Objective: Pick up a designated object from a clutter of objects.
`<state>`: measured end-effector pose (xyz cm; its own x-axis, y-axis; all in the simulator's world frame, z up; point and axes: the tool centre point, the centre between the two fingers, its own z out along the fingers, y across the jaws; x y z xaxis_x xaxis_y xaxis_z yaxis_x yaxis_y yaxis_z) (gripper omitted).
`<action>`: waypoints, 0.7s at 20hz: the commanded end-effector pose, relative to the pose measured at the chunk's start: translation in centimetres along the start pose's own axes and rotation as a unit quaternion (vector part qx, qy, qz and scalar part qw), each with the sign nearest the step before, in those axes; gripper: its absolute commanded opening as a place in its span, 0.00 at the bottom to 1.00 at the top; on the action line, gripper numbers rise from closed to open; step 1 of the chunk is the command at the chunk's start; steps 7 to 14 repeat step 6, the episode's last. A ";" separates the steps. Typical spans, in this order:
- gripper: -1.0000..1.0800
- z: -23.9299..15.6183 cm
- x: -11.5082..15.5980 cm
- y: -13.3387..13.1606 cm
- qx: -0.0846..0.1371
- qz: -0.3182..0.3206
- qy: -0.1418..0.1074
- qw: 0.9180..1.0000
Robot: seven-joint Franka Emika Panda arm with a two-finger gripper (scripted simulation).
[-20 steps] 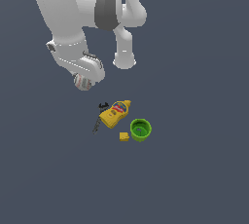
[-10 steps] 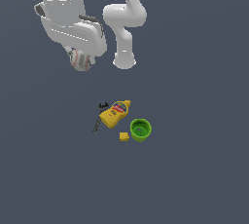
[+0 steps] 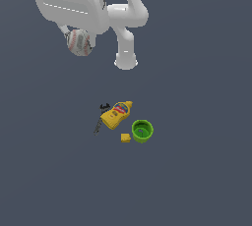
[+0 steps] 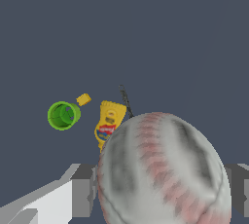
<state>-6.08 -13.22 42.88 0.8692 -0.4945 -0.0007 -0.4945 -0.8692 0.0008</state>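
Item: round white baseball with red stitching [image 3: 79, 42], held aloft in the claw [image 3: 78, 38] of the white robot arm [image 3: 74, 5], well above the dark grey worktop [image 3: 197, 161] and toward the exterior view's upper left. In the wrist view the ball [image 4: 163, 169] fills the near field, with the claw's [image 4: 163, 184] grey fingers [image 4: 82, 189] pressed against its two sides; the claw is closed around the ball. In the exterior view the fingers are mostly hidden behind the ball and the wrist housing, so the contact there is probably the same but cannot be confirmed.

Remaining clutter, all resting on the worktop and well apart from the ball:
- Yellow plastic mustard bottle with a red-and-blue label [image 3: 116, 114], lying on its side, cap end pointing toward the exterior view's right.
- Thin dark tool [image 3: 100, 122], lying just beside the bottle on the exterior view's left; its dark head [image 3: 105, 106] sits near the bottle's upper edge. Also visible in the wrist view [image 4: 125, 99] as a slim line beside the bottle [image 4: 109, 123].
- Small green cup [image 3: 142, 130], upright, open mouth showing, near the bottle on the exterior view's right.
- Small yellow block [image 3: 126, 137], just beside the cup, between cup and bottle base.

The arm's white base column [image 3: 126, 53] stands on the worktop beyond the clutter.
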 end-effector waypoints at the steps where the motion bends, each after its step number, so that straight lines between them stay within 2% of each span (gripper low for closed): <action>1: 0.00 -0.9 0.0 -0.2 0.000 0.000 0.000 1.000; 14: 0.00 -1.5 0.0 -0.3 0.000 0.000 0.000 1.000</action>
